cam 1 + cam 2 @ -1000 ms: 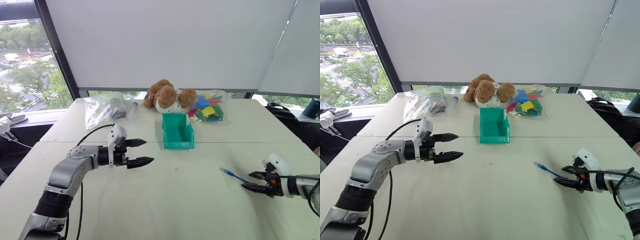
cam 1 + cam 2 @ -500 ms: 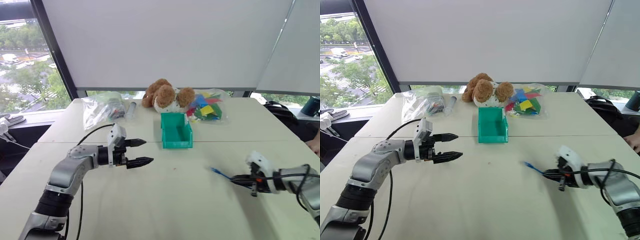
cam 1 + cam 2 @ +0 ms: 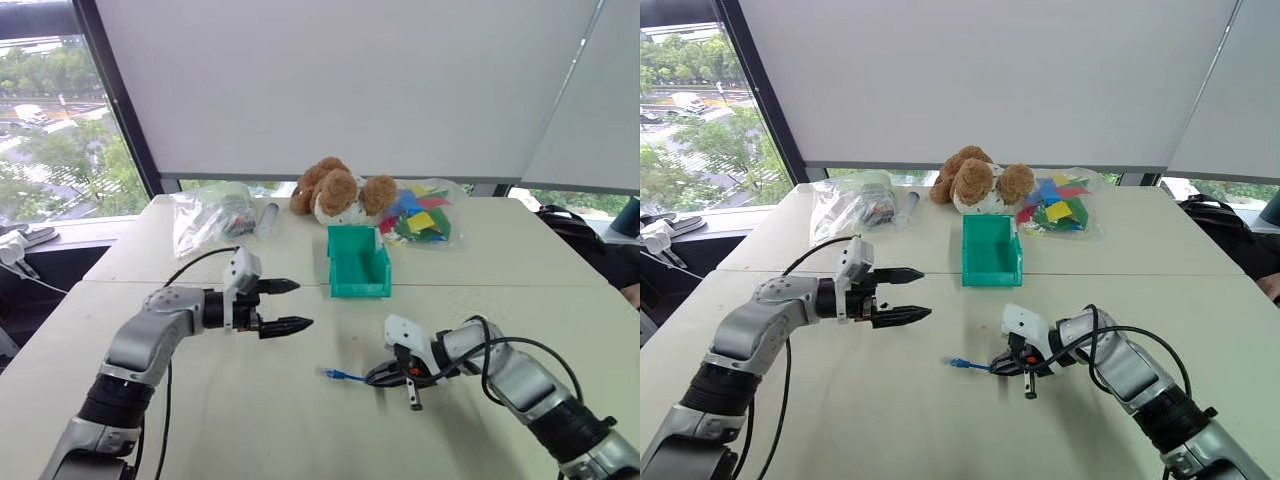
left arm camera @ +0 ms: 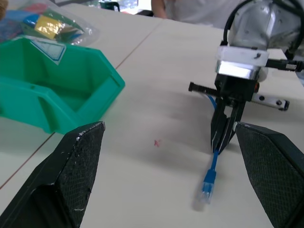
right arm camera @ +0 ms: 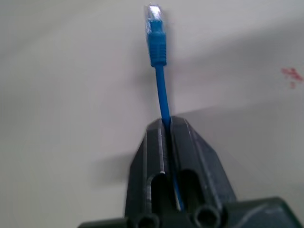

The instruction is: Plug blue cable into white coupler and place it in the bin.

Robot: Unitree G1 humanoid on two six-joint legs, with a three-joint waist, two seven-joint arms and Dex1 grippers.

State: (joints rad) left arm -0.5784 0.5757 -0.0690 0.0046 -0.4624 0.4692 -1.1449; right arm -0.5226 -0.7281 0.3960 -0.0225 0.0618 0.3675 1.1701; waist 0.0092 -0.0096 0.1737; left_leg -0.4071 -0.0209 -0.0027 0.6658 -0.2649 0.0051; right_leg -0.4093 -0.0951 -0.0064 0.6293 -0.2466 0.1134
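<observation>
The step in hand looks like bringing the cable to the middle of the table (image 3: 300, 420) for plugging in; no coupler can be made out here, so the next move, as I judge it, calls for finding it and lining the clear plug up with its socket before anything is going into the bin.

Going left to right: the left gripper (image 3: 288, 305) is hovering level above the table at about 10 o'clock from the table's middle, its two black fingers (image 4: 71, 166) spread wide and holding nothing (they are pointing toward the other arm). At 12 o'clock from the middle, the bin (image 3: 357, 268) is standing open-topped, well apart from both grippers, with a teddy bear (image 3: 335, 192) and a bag of coloured pieces (image 3: 420, 215) behind it.

Lower, just right of the middle, the cable (image 3: 343, 376) is sticking out toward 9 o'clock from the right gripper (image 3: 380, 375), its plug end hanging just above the tabletop or brushing it; I cannot tell which. The right gripper's fingers (image 5: 161, 156) are pinching the cord tightly between them, nearly together, with a short length of it poking out ahead.
</observation>
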